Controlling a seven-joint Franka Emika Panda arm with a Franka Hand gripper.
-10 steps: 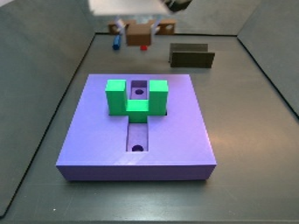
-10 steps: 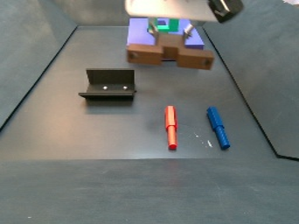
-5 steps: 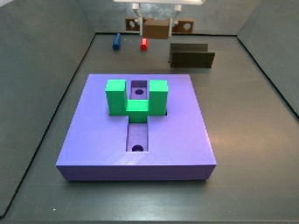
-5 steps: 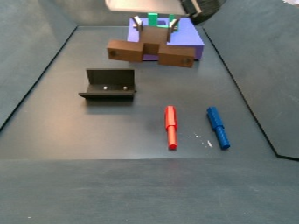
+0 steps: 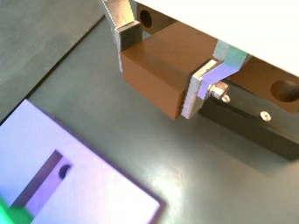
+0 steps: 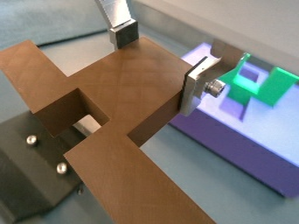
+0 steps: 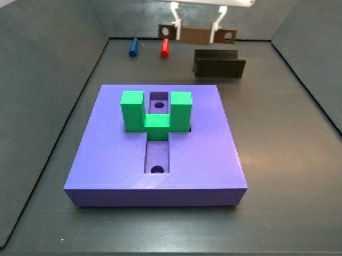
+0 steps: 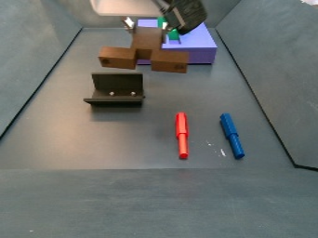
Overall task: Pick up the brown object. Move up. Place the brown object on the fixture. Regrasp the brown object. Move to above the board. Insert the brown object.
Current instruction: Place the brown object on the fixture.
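My gripper [image 8: 151,32] is shut on the brown object [image 8: 121,58], a wood-coloured T-shaped block. It hangs in the air just beyond and above the fixture [image 8: 114,90], a dark L-shaped bracket on the floor. Both wrist views show the silver fingers [image 5: 215,73] clamped on the stem of the brown object [image 6: 105,114], with the fixture [image 6: 30,179] right underneath. In a side view the gripper [image 7: 195,22] holds the brown object [image 7: 197,36] above the fixture [image 7: 219,65]. The purple board [image 7: 201,150] carries a green U-shaped block [image 7: 156,110] over its slot.
A red pen [image 8: 183,135] and a blue pen [image 8: 231,135] lie on the floor beside the fixture. The board [image 8: 199,48] lies beyond the gripper. Grey walls close in the floor on the sides.
The gripper has carried the brown object sideways toward the fixture, and it now hangs slightly higher, close over the fixture. It has stayed shut on the object.
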